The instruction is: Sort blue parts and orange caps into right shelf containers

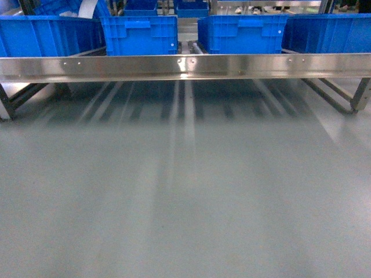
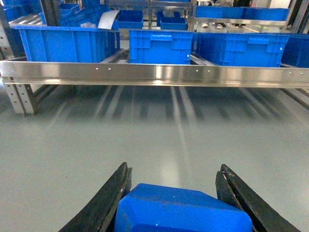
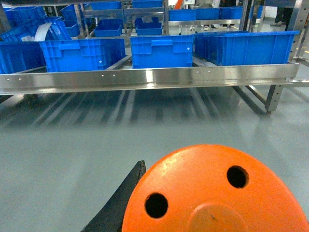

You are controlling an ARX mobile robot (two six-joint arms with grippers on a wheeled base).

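Carrying stage: the left gripper [image 2: 171, 193] is closed on a blue part [image 2: 181, 210], the right gripper [image 3: 145, 203] seemingly clamps an orange cap [image 3: 215, 193], and next each needs lifting over the steel rail [image 1: 185, 66] into blue crates [image 1: 240, 33] at twelve o'clock.

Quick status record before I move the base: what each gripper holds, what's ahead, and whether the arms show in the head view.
left gripper: shut on blue part, fingers on both its sides
right gripper: only one finger visible beside orange cap; grip state unclear
ahead: blue crates in a row on a shelf behind a steel rail
floor: grey, between robot and shelf
head view: neither arm visible
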